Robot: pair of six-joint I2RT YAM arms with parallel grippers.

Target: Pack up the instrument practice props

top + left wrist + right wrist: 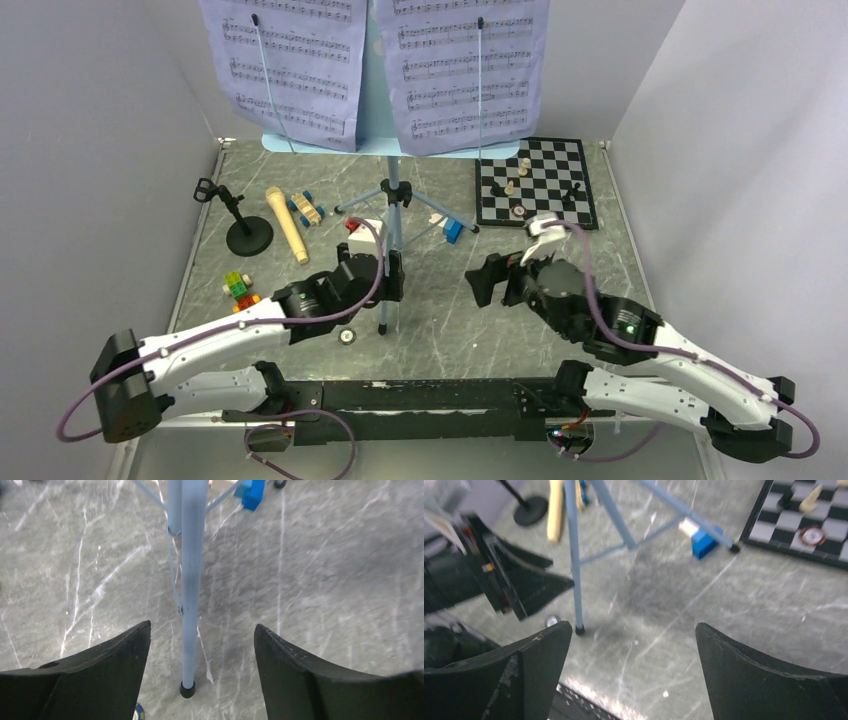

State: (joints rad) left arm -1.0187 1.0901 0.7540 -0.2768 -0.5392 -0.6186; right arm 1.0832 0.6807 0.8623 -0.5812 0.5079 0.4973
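The light-blue music stand (pixel 393 190) stands mid-table on tripod legs, with two lavender sheet-music pages (pixel 290 60) on its desk. My left gripper (pixel 390 275) is open, with its fingers on either side of the stand's front leg (pixel 190 580), not touching it; its midpoint in the left wrist view (pixel 202 630) is just above the leg's black foot. My right gripper (pixel 478 283) is open and empty to the right of that leg (pixel 574 555), over bare table (pixel 634 630). The tan microphone (pixel 287 225) lies next to the black mic stand (pixel 248 237) at the left.
A chessboard (pixel 585 200) with pieces lies at the back right. A blue block (pixel 453 231) sits by the stand's right leg, and small coloured blocks (pixel 240 290) and toy pieces (pixel 305 208) lie at the left. A small wheel (pixel 347 336) is by the left arm. Walls close in on both sides.
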